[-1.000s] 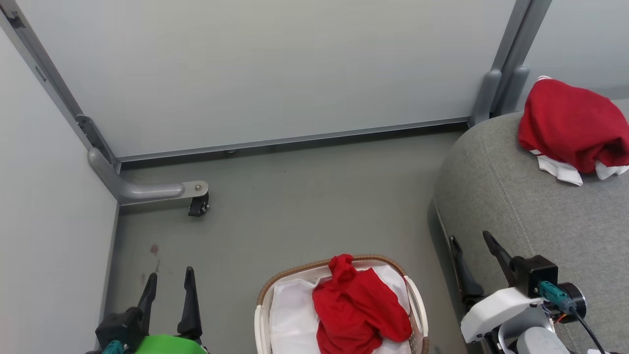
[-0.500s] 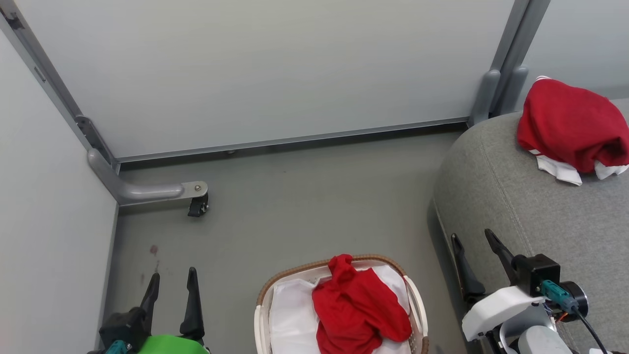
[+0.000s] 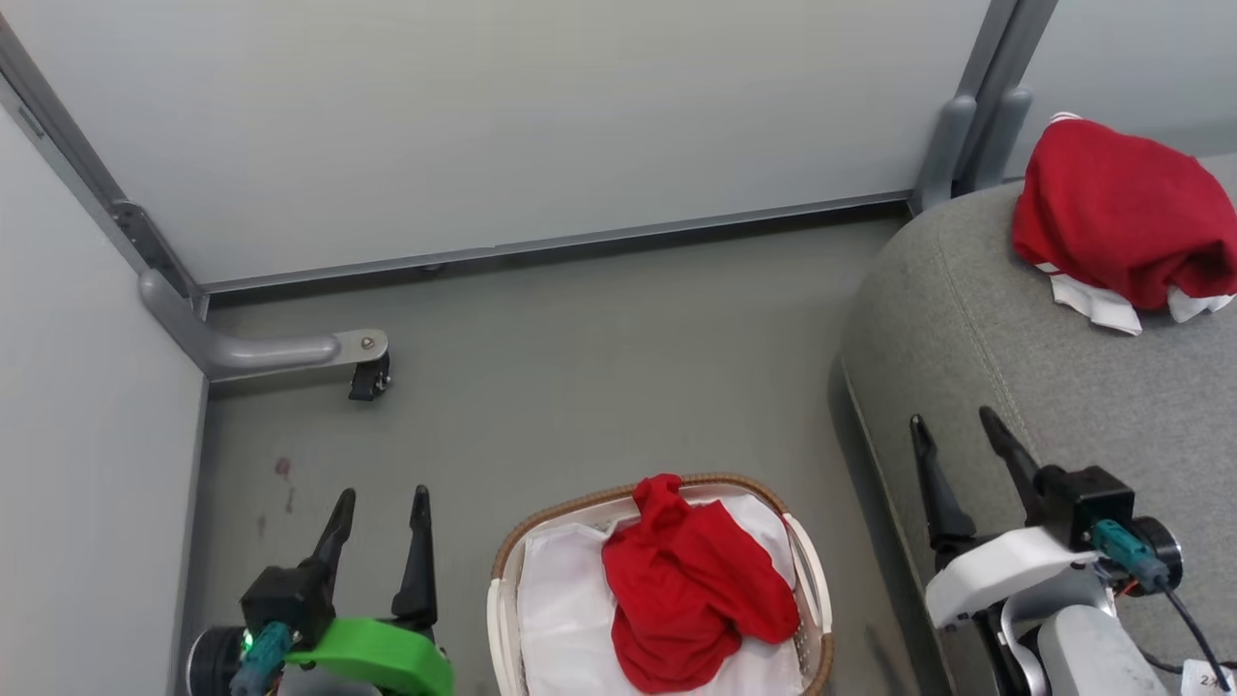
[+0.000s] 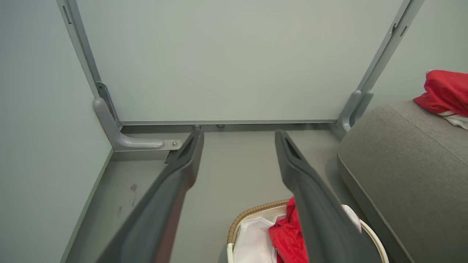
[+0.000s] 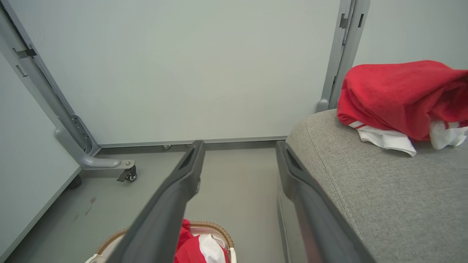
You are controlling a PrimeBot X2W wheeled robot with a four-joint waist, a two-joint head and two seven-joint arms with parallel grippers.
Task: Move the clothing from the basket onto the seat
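Observation:
A crumpled red garment of the clothing (image 3: 691,590) lies in the white basket (image 3: 503,619) with its brown woven rim, on a white liner, at the bottom middle of the head view. Another red garment (image 3: 1111,217) with white trim rests on the grey seat (image 3: 1005,377) at the right. My left gripper (image 3: 383,495) is open and empty over the floor, left of the basket. My right gripper (image 3: 952,419) is open and empty beside the seat's front edge, right of the basket. The left wrist view shows the basket (image 4: 252,213) and garment (image 4: 287,233) low between the fingers (image 4: 182,171).
Grey partition panels (image 3: 503,126) close off the back and left. A metal foot with a caster (image 3: 367,379) juts onto the grey floor (image 3: 599,387) at the left. The seat's rounded corner stands close to the basket's right side.
The head camera has shifted, so the whole scene sits a little higher and to the left. Both grippers have moved further into view, still open. The garments have not moved.

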